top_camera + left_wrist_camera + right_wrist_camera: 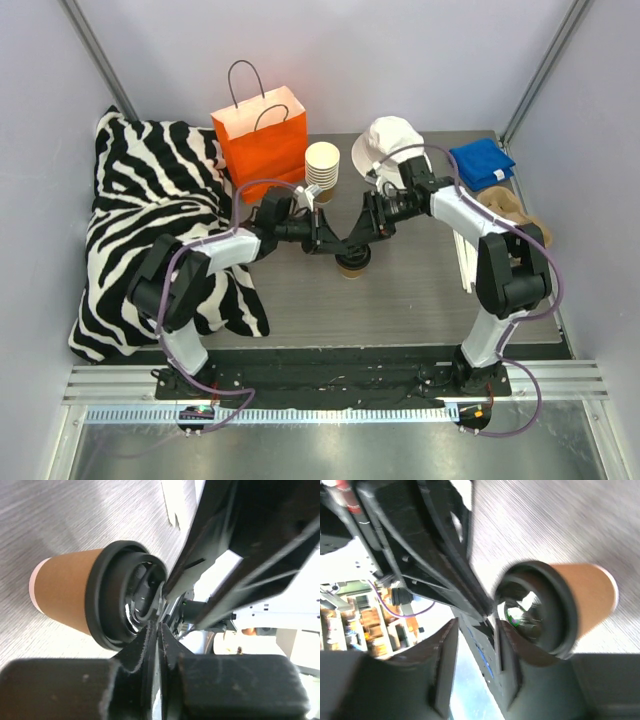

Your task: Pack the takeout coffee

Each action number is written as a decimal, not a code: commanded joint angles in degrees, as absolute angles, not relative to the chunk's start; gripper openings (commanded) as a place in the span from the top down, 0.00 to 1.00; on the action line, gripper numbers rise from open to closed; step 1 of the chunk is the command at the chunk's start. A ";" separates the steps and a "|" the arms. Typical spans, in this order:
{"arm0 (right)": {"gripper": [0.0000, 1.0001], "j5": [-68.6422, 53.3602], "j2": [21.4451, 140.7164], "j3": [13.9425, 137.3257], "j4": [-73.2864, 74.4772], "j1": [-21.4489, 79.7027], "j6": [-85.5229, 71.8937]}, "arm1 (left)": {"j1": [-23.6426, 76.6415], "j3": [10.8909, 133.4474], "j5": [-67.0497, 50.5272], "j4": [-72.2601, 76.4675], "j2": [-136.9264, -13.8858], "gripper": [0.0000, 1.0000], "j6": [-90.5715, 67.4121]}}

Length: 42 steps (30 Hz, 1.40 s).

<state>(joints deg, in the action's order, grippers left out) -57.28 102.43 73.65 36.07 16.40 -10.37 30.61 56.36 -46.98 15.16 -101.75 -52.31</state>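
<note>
The takeout coffee stands upright on the grey table, mid-table, a tan-brown paper cup under a round black lid. My left gripper reaches in from the left; its fingertips are pressed together at the lid's near rim, with nothing visible between them. My right gripper comes in from the right with its jaws apart; in the right wrist view one finger lies against the lid and the cup is outside the jaws. Both grippers meet just above the cup.
An orange paper bag stands open at the back, a stack of lidless cups beside it. A white hat, blue cloth and brown pulp carrier lie at the right. A zebra cushion fills the left.
</note>
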 commanded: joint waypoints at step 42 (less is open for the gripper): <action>0.23 -28.30 90.61 58.09 25.75 22.59 -9.32 | 33.75 50.10 -32.26 17.75 -100.45 0.79 -54.75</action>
<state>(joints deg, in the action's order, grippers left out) -27.79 89.47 55.16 29.74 22.39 -7.99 33.54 47.66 -32.62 10.94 -98.32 -52.75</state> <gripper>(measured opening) 0.770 0.222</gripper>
